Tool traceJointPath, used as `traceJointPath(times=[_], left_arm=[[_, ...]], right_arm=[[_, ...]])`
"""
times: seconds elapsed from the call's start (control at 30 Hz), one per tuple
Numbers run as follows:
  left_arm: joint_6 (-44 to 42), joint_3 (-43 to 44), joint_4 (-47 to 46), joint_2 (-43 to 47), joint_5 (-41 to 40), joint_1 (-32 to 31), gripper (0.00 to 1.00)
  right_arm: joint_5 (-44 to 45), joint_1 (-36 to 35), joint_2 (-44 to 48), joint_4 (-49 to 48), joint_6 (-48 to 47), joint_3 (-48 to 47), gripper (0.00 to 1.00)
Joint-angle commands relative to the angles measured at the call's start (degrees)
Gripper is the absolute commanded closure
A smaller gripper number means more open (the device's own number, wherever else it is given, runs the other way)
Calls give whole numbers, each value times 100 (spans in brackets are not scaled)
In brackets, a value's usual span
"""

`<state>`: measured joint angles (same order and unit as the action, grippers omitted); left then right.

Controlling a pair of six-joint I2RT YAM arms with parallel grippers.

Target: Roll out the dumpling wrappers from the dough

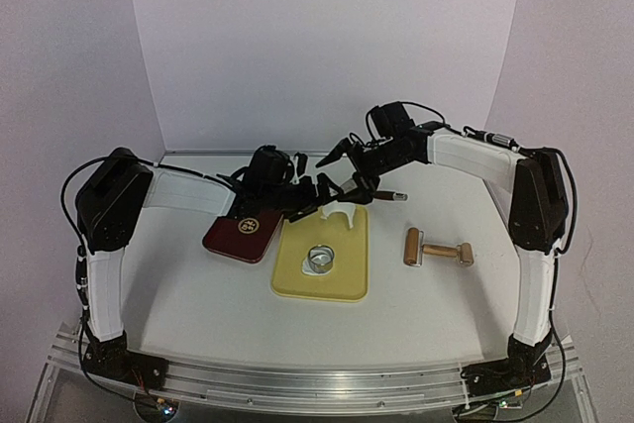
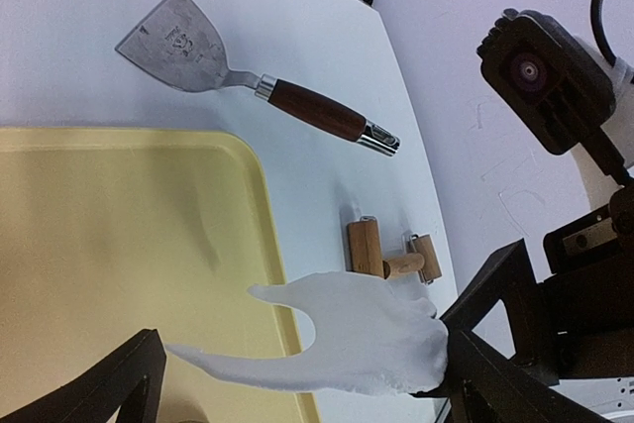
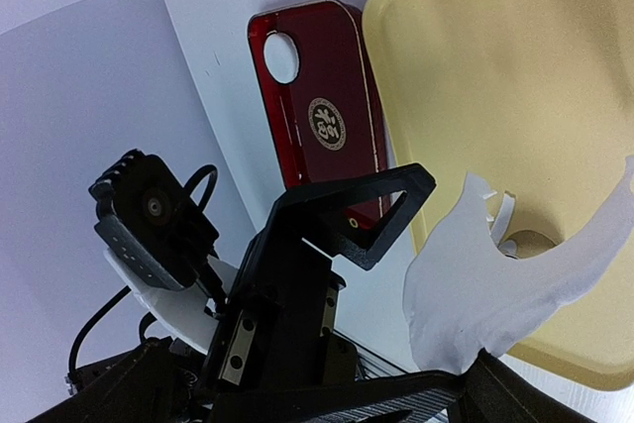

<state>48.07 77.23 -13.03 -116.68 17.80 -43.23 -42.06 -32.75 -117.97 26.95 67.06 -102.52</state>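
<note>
1. Counter (image 1: 198, 304): white, carries all items below.
2. Yellow board (image 1: 347, 279): centre of the counter, nearest the arm bases. A shiny ring cutter (image 1: 319, 260) stands on it.
3. Rolling pin (image 1: 437, 250): wooden, lying on the counter at 3 o'clock from the board and apart from it.
4. Red tray (image 1: 230, 243): at 9 o'clock from the board, its edge beside the board's. The tray has a round hole near a corner.
5. Dough (image 2: 376, 339): thin white sheet with curved cut-outs and 2 trailing prongs, held over the board's 12 o'clock edge.
6. Right pincer (image 3: 477, 371): fingers spread wide at 1 end of the dough.
7. Left pincer (image 1: 315, 200): fingers spread wide, nothing gripped. The dough hangs between them.
8. Scraper (image 2: 258, 81): metal blade and brown handle, flat on the counter at 1 o'clock beyond the board.
</note>
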Motion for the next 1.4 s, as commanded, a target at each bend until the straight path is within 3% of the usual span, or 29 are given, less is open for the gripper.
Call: traceJointPath(times=[0.0,0.6,0.83,1.07,1.37], left_arm=[[40,156,673,-136,-544,231,0],[-114,448,274,-273,-142,377,1],[-323,129,733,597,-897,377,0],[-118,-330,1593,1239,-995,359,1],[-293,-922,2938,1906,-1395,-25,11]], right_arm=[[-506,-29,178,-285,177,-244,6],[-348,-29,390,-288,-68,17,7],[699,-36,811,199,-2020,213,15],[1962,-330,772,1742,-3735,323,21],[2579,-859,284,2270,-4580,424,41]])
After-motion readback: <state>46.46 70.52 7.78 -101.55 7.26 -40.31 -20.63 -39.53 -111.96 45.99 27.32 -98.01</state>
